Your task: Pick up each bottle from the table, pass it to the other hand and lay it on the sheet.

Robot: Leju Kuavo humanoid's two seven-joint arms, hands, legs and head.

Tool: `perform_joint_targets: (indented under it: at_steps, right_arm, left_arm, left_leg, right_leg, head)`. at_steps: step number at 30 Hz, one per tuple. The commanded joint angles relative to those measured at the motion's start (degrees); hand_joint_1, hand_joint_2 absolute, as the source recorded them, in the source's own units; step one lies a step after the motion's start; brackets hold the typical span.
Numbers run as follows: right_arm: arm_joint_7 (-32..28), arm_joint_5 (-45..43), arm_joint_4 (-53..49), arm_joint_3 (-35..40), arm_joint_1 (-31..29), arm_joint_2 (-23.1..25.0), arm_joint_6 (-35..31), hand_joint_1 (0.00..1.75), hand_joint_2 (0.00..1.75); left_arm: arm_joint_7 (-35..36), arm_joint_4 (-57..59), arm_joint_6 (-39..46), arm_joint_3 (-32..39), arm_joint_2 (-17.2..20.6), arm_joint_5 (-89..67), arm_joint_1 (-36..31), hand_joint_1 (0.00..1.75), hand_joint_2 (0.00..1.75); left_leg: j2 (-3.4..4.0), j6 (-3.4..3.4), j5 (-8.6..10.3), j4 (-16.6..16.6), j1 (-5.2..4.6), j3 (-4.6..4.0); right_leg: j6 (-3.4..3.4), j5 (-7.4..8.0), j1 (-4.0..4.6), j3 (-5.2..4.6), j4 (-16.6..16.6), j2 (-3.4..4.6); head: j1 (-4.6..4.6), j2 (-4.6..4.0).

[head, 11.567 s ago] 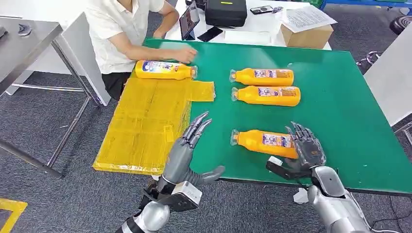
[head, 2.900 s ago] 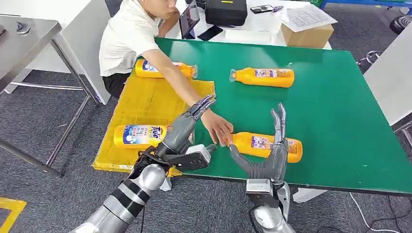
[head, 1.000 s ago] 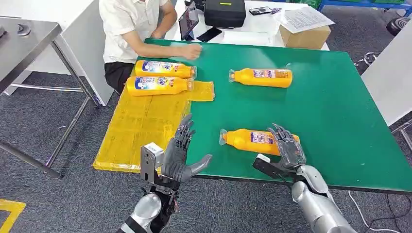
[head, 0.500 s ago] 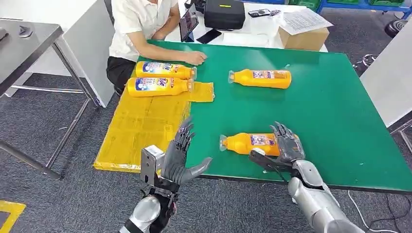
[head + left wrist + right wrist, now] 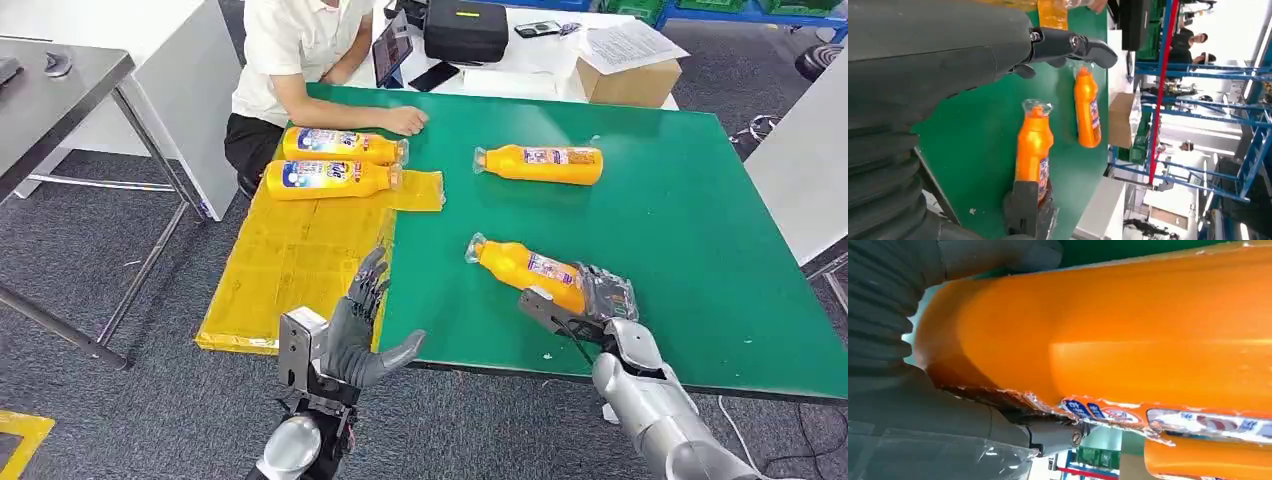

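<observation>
On the sheet [image 5: 290,260] at your left, two bottles [image 5: 340,145] [image 5: 330,178] lie side by side at its far end. On the table [image 5: 700,230], one bottle [image 5: 545,164] lies far, another [image 5: 530,270] near, by your right hand [image 5: 590,305].

I see green tabletop [image 5: 700,250]: yellow sheet [image 5: 290,260] at 9 o'clock bearing two bottles [image 5: 335,162]; one bottle [image 5: 540,164] at 12.

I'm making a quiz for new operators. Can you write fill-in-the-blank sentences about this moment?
1. The right hand grips one orange bottle at its ____ end.
2. ____ bottles lie on the yellow sheet.
3. The left hand holds ____.
4. The table top is ____.

Missing words: base; two; nothing; green
</observation>
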Motion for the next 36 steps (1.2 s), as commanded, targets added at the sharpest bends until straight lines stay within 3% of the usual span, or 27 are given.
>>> perform_joint_targets:
  at_steps: [1, 4, 8, 12, 15, 18, 22, 28, 30, 36]
  right_arm:
    - [-3.9, -4.8, 1.6, -3.5, 5.3, 1.1, 7.0, 1.75, 1.75]
    - [-13.9, -14.4, -0.9, -6.4, 6.5, 1.5, 14.2, 1.75, 1.75]
    - [-13.9, -14.4, -0.9, -6.4, 6.5, 1.5, 14.2, 1.75, 1.75]
    - [-13.9, -14.4, -0.9, -6.4, 6.5, 1.5, 14.2, 1.75, 1.75]
    - [-13.9, -14.4, -0.9, -6.4, 6.5, 1.5, 14.2, 1.75, 1.75]
    - [-20.7, -21.1, -3.8, -6.4, 7.2, 2.1, 16.8, 1.75, 1.75]
    - [-30.0, -34.2, -17.1, -8.1, 11.4, 6.2, 18.7, 1.75, 1.75]
    - [-31.3, -44.7, -36.4, -4.4, 14.8, 10.7, 18.6, 1.75, 1.75]
    - [-30.7, -47.5, -38.5, -1.4, 14.1, 10.8, 20.9, 1.75, 1.75]
    - [-30.7, -50.7, -38.0, 5.7, 10.8, 12.7, 26.1, 1.75, 1.75]
  left_arm:
    - [1.0, -0.1, -0.3, 1.2, 1.8, -0.3, -0.2, 0.0, 1.75]
    - [0.9, 0.6, -1.0, 0.7, 2.2, 0.3, -0.7, 0.0, 1.75]
    - [0.9, 0.6, -1.0, 0.7, 2.2, 0.3, -0.7, 0.0, 1.75]
    - [0.9, 0.6, -1.0, 0.7, 2.2, 0.3, -0.7, 0.0, 1.75]
    - [0.9, 0.6, -1.0, 0.7, 2.2, 0.3, -0.7, 0.0, 1.75]
    - [0.0, 1.4, -1.2, 0.4, 2.2, 1.6, -1.3, 0.0, 1.75]
    - [-3.1, 2.6, 4.0, 1.6, 1.2, 4.2, -1.2, 0.0, 1.75]
    - [1.1, 5.2, -1.9, 1.2, 3.1, 17.1, -0.1, 0.0, 1.75]
    - [1.1, 6.1, -3.9, -0.8, 3.9, 17.6, -0.9, 0.0, 1.75]
    - [1.3, 7.3, -6.1, -2.8, 3.8, 17.4, -5.0, 0.0, 1.75]
  left_leg:
    - [-0.11, -0.09, -0.02, -0.1, 0.09, 0.1]
    - [-0.2, -0.16, 0.0, -0.1, 0.12, 0.13]
    - [-0.04, -0.19, -0.16, -0.2, 0.19, 0.4]
    - [0.61, -0.21, -0.42, -0.1, 0.19, 0.74]
    - [0.57, -0.19, -0.4, -0.1, 0.19, 0.83]
    - [0.61, -0.17, -0.45, -0.1, 0.21, 0.86]
    - [0.85, -0.19, -0.45, -0.1, 0.21, 0.72]
    - [0.81, -0.18, -0.38, 0.0, 0.13, 0.29]
    - [1.04, -0.35, -0.44, -0.1, 0.17, 0.09]
    - [0.67, -0.3, -0.25, -0.1, 0.16, -0.34]
  right_leg:
    - [-0.07, -0.05, 0.09, 0.17, -0.1, -0.09]
    - [-0.1, -0.06, 0.12, 0.21, -0.2, -0.17]
    - [-0.1, -0.08, 0.18, 0.44, -0.3, -0.01]
    - [-0.22, 0.0, 0.19, 0.92, -0.2, 0.48]
    - [-0.28, -0.1, 0.19, 0.61, -0.2, 0.44]
    - [-0.28, -0.13, 0.21, 0.65, -0.2, 0.51]
    - [-0.23, 0.03, 0.21, 1.02, -0.2, 0.71]
    - [-0.21, -0.01, 0.14, 0.71, 0.0, 0.71]
    - [-0.36, -0.04, 0.17, 0.36, 0.1, 0.97]
    - [-0.25, -0.07, 0.14, 0.1, 0.1, 0.6]
  head:
    - [0.0, 0.0]
    - [0.0, 0.0]
    - [0.07, 0.0]
    - [0.0, 0.0]
    - [0.0, 0.0]
    - [0.0, 0.0]
    - [0.0, 0.0]
    - [-0.02, 0.0]
    - [-0.02, 0.0]
    - [0.02, 0.0]
